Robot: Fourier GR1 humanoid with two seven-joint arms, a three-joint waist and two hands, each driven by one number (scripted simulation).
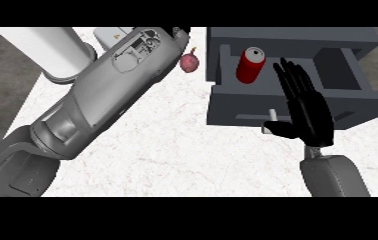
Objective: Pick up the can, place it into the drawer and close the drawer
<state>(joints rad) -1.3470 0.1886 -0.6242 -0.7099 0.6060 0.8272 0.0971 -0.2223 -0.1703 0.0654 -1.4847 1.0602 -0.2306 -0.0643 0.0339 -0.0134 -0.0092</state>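
**Can standing in the open drawer, right hand flat beside it**

Spreading across most of the view, the white marbled counter (162,149) carries everything else. Next in bulk is the left forearm (111,94), a grey limb running diagonally from the lower left corner up toward the top centre; the left hand (179,30) shows only as a dark sliver at the forearm's far end, and I cannot tell how its fingers stand. A dark grey drawer (244,111) sits pulled open at the upper right, its front panel facing the lower edge and bearing a pale handle (269,118). A white cylinder (55,49) stands at the upper left, partly behind the forearm. The right hand (310,116) rises from its grey forearm at the lower right, fingers straight and together, released and holding nothing, thumb stretched toward the handle; it overlaps the drawer's front edge. The red can (250,65) stands inside the drawer's left compartment, silver top facing up, just left of the right hand's fingertips. Smallest, a reddish round fruit (190,63) rests on the counter between the forearm and the drawer.
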